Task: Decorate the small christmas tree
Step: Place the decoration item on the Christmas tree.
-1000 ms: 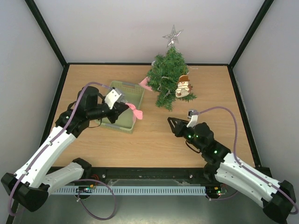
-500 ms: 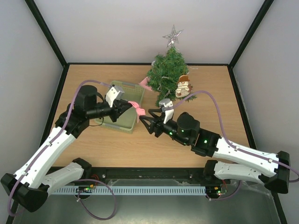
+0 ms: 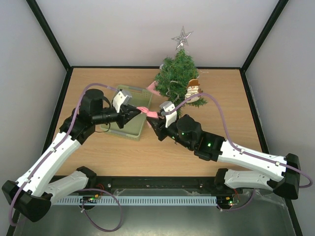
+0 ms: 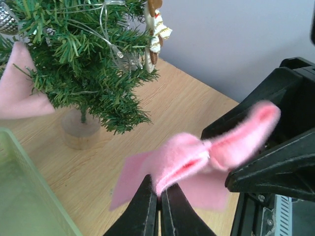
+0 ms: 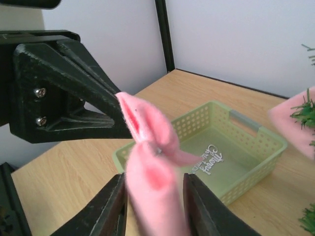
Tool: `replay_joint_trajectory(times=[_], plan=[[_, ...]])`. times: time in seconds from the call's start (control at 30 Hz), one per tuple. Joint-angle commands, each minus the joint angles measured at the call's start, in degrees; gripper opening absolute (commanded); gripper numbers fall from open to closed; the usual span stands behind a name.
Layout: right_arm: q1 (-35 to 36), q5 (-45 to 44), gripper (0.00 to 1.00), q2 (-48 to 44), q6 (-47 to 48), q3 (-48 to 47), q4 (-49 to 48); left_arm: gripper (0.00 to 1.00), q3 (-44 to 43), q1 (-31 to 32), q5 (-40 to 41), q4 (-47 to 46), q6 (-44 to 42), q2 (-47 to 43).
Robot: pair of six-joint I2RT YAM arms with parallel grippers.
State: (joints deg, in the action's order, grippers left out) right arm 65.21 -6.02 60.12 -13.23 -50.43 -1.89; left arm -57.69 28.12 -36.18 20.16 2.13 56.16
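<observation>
The small christmas tree stands upright at the far middle of the table, just to the right of the pale green basket. We judge it light and easily tipped: a bushy crown on one short wooden base, with a star on top. Its needle branches look springy, so they should bend under a push and recover. We advise against gripping the crown. If the tree must be steadied, take the trunk low, next to the base. Load ornaments onto the outer branch tips with light pressure only.

Two items already hang on the tree: a small figure ornament on its right side and a pink piece at its lower left.

The pink bow is held in the air between basket and tree, near the tree but apart from it. We judge it soft, limp and almost weightless, with a fuzzy surface that should not slip. The best hold is the centre knot — a lobe or tail will fold.

The left gripper is pinched tight on one lobe of the bow. The right gripper has its fingers at a middling width on either side of the other lobe. That wrist view is blurred, so we cannot tell whether they press on it.
</observation>
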Motion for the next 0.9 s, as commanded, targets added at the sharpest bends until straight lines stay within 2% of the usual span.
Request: replay_joint_trajectory(times=[0.0,0.07,0.17,0.2,0.3,0.37,0.43,0.47,0.5,0.67,0.77,0.87], plan=[[0.35,-2.95,0.16,-0.81,2.64,-2.27,1.15,0.02,-0.19,0.27,-3.17,-0.35,-0.79,-0.52],[0.29,-2.02,0.03,-1.11,2.95,-2.06,0.58,0.03,-0.13,0.26,-3.65,0.42,-1.21,-0.65],[0.27,-0.35,0.02,-1.67,3.62,-1.90,1.18,0.03,-0.97,0.27,-3.60,1.67,-2.03,-0.43],[0.29,-0.32,0.02,-1.92,4.11,-1.89,1.87,0.09,-2.86,0.25,-2.55,2.37,-2.07,0.01],[0.30,-3.14,0.02,-2.16,4.88,-3.29,4.51,0.32,-7.82,0.27,1.43,4.76,-2.30,0.41],[0.23,-4.41,0.02,-1.96,4.95,-5.33,6.77,0.59,-8.27,0.26,5.83,4.00,-1.87,-0.61],[-0.26,-5.68,0.02,-1.37,4.87,-7.87,9.08,0.73,-6.65,0.19,9.91,0.93,-1.23,-2.15],[-0.92,-5.76,0.02,-0.92,4.69,-9.60,10.44,0.88,-5.62,0.18,10.96,-1.73,-0.68,-2.74],[-1.98,-5.11,0.02,-0.49,4.59,-11.16,11.33,0.98,-5.07,0.13,11.32,-3.33,0.09,-3.10],[-12.72,4.74,0.02,4.06,2.07,-20.31,10.19,0.99,-6.39,-0.43,9.20,-10.03,9.61,-3.32],[-16.87,6.55,0.02,9.75,0.21,-27.35,13.06,0.99,-3.86,-0.52,13.87,-14.33,14.05,-4.51],[-20.02,7.69,0.02,12.63,-2.45,-28.50,12.39,0.99,-2.41,-0.69,21.96,-13.56,16.16,-4.08]])
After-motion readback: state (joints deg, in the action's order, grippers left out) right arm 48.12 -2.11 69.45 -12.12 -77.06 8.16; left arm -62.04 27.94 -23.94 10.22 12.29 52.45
